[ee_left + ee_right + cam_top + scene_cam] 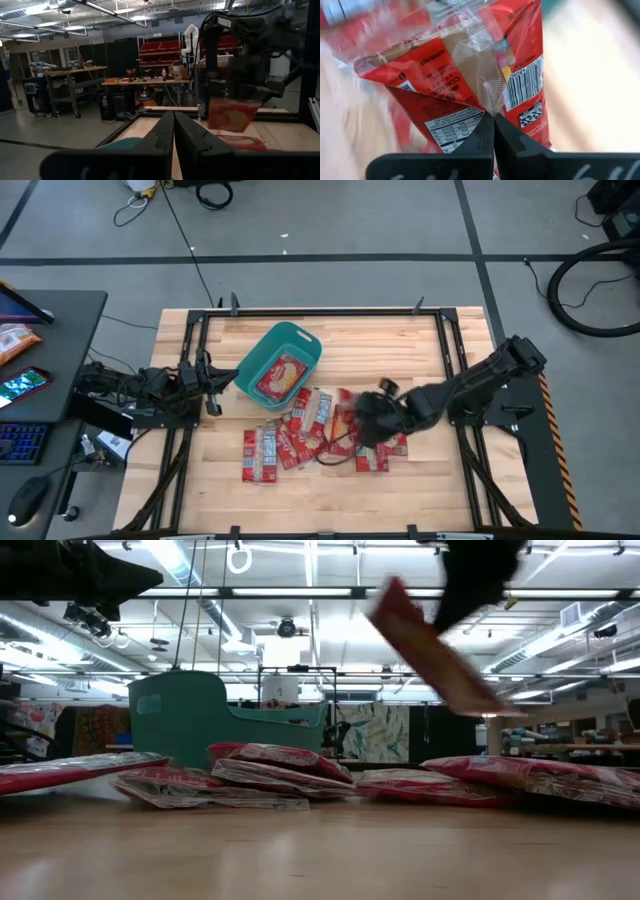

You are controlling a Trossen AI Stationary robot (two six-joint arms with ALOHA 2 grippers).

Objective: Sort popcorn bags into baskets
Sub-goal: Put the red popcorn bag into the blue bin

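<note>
Right wrist view: a red popcorn bag, glossy crinkled film with a barcode and a white nutrition panel, hangs pinched in the right gripper above the pile of bags on the wooden table. One bag lies inside the teal basket. Beside it, the left gripper is clenched empty.

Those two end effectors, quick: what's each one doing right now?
Left end effector: closed, holding nothing.
Right end effector: closed on a popcorn bag, lifted off the table.
</note>
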